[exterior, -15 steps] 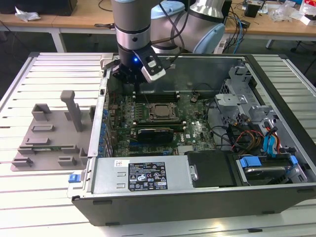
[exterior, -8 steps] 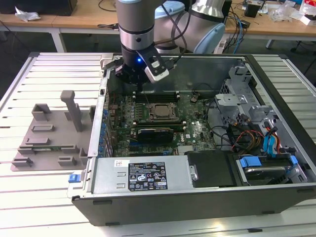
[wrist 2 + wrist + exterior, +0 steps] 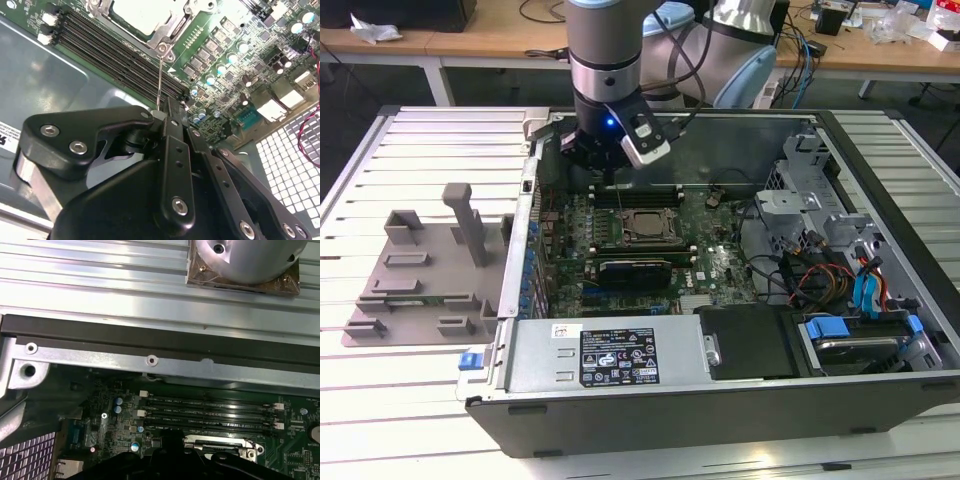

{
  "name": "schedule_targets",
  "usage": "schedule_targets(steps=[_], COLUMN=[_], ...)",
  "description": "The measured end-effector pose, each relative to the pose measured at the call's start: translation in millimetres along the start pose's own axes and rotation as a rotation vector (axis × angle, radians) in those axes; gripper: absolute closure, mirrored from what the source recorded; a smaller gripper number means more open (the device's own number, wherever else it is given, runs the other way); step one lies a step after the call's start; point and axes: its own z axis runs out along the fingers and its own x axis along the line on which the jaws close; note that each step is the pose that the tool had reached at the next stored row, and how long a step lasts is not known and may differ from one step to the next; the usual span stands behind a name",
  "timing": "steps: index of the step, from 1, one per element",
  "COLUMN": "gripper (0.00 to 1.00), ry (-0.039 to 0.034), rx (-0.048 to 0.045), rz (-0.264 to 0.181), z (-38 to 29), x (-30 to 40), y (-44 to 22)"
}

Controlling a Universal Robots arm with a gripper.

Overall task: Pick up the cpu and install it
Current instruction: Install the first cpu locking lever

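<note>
Exterior view, square silvery cpu (image 3: 642, 222), socketed

Matt grey plastic fixture (image 3: 420, 275), ribbed bare metal table (image 3: 380, 160), satin silvery cpu (image 3: 642, 224), matt black gripper (image 3: 167, 107), glossy green motherboard (image 3: 720, 265)

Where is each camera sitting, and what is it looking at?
Exterior view: off the arm, above, looking down into the open computer case; the arm and pincer show.
Second wrist view: on the arm, facing the cpu past black pincer parts.
First wrist view: on the arm, facing the case edge.
All share the memory slots.
</note>
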Motion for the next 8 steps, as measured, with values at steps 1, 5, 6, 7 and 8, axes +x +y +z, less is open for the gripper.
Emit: schedule_targets(steps=[1,5,6,7,8], gripper=[0.89,0.89,0.89,0.89,0.89], ry=[0.0000,0.0000,-0.0001,-0.0001,-0.0001], rx=[0.0001,0.0001,0.0001,0.0001,0.0001], rz=[0.000,0.000,0.000,0.000,0.000], z=[0.0,0.2,0.2,0.2,0.2], x=[-0.3,-1.8,-1.8,-1.9,-1.9], y=[0.0,-0.2,-0.2,-0.2,-0.2])
